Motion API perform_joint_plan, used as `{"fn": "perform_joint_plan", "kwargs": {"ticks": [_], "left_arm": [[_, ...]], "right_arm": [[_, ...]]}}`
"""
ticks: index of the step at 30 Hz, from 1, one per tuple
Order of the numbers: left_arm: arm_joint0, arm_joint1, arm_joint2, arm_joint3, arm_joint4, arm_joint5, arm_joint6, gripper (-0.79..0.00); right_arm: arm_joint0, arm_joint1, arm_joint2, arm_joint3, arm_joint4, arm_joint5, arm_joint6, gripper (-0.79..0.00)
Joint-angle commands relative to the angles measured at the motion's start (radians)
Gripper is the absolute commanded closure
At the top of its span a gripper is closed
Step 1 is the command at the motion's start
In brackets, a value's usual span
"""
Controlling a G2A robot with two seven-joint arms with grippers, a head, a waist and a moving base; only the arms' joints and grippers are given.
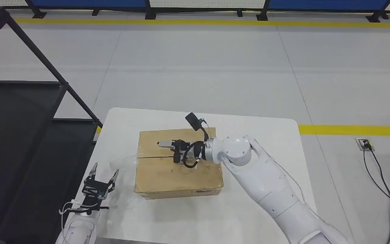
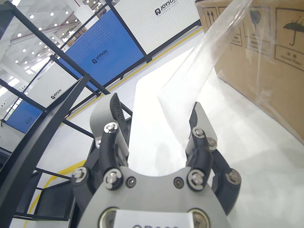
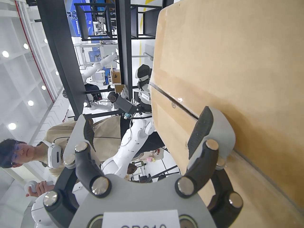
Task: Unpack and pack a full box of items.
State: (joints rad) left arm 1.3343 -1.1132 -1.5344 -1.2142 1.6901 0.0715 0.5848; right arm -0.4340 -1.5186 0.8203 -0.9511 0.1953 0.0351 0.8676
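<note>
White desk (image 1: pixel 262 131) on a pale factory floor: at its near left corner the left end effector (image 2: pixel 154 103) sits with jaws spread wide, a clear tape strip (image 2: pixel 213 48) slanting from the box's upper edge down towards it. The brown cardboard box (image 1: pixel 177 171), flaps shut and handling symbols on its side, lies left of the desk's centre, its long axis and top seam running left to right. The right end effector (image 3: pixel 146 116), jaws wide, lies on the lid pointing left, one finger against the cardboard beside the seam.

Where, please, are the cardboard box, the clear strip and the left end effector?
cardboard box (image 1: pixel 167 177): top view, top flap.
clear strip (image 2: pixel 209 55): left wrist view, its middle.
left end effector (image 2: pixel 155 103): left wrist view, between fingertips.
</note>
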Motion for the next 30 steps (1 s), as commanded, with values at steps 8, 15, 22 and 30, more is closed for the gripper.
{"fn": "perform_joint_plan", "kwargs": {"ticks": [8, 15, 22, 30], "left_arm": [[0.026, 0.002, -0.02, -0.008, 0.005, -0.008, 0.012, -0.665], [0.05, 0.004, -0.047, -0.025, -0.008, -0.011, 0.028, -0.696], [0.077, 0.006, -0.075, -0.041, -0.016, -0.015, 0.043, -0.708], [0.116, 0.003, -0.089, -0.06, -0.118, -0.122, 0.051, -0.785]], "right_arm": [[0.054, -0.07, -0.097, 0.077, 0.048, -0.019, -0.047, -0.785], [0.096, -0.131, -0.159, 0.172, 0.078, -0.045, -0.093, -0.785], [0.138, -0.18, -0.18, 0.271, 0.104, -0.076, -0.112, -0.785], [0.165, -0.215, -0.19, 0.339, 0.103, -0.124, -0.092, -0.785]]}}
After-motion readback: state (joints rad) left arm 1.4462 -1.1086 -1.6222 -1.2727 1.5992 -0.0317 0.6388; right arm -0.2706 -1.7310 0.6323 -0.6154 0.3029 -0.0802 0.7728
